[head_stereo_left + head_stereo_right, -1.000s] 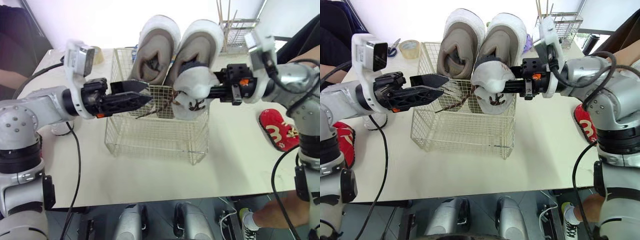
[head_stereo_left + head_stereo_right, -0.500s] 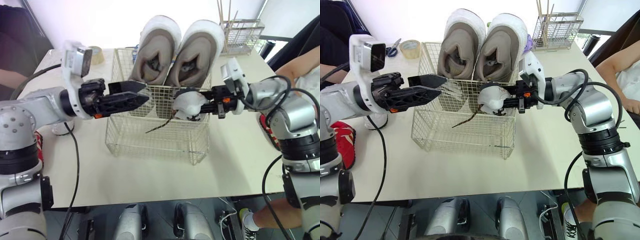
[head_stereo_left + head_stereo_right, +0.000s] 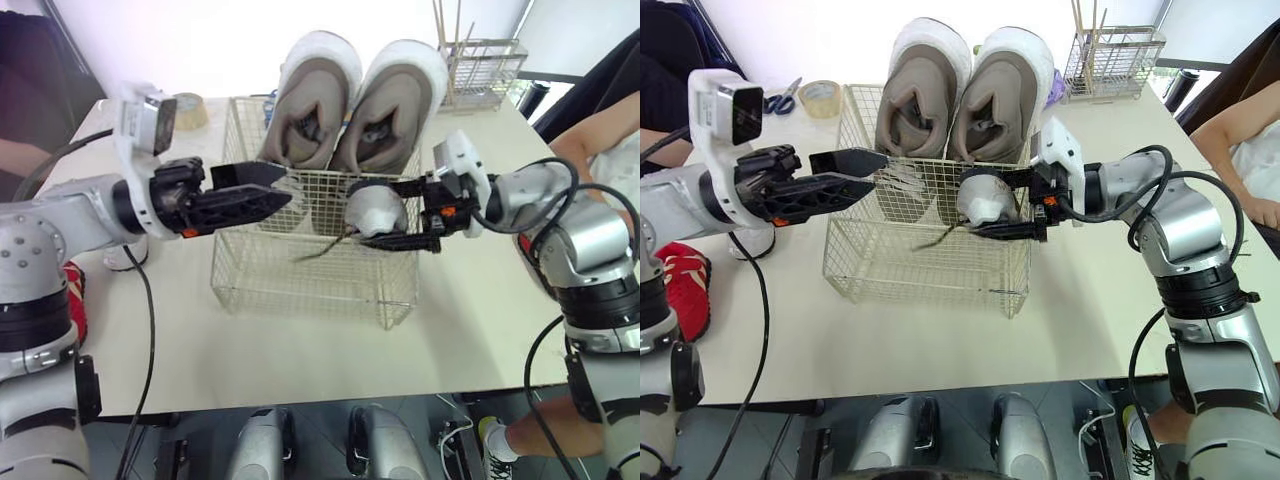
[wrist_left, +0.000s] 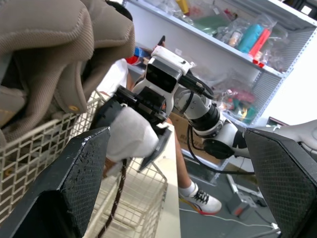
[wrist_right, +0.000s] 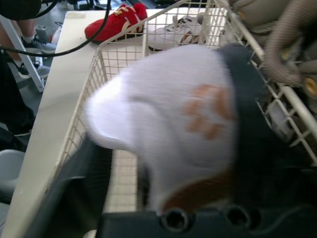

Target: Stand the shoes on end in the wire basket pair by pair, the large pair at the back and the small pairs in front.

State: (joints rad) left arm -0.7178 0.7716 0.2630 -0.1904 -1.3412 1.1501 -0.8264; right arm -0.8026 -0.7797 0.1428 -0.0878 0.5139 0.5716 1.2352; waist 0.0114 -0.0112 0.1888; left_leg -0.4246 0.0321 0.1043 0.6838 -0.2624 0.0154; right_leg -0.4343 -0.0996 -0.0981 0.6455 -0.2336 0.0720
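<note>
Progress looks partial: the large pair (image 3: 360, 100) stands on end at the far side of the wire basket (image 3: 300, 292), so the back row seems done. The small pairs are not yet set. The right gripper (image 3: 975, 203) is letting go of a small white shoe (image 3: 372, 210) at the basket's near right part with a brown lace dangling. Another white shoe (image 3: 898, 178) sits on the table left of the basket. A red shoe (image 3: 680, 288) waits on the table at near left. The left gripper (image 3: 288, 188) hovers over the basket's left side, fingers spread wide and empty.
</note>
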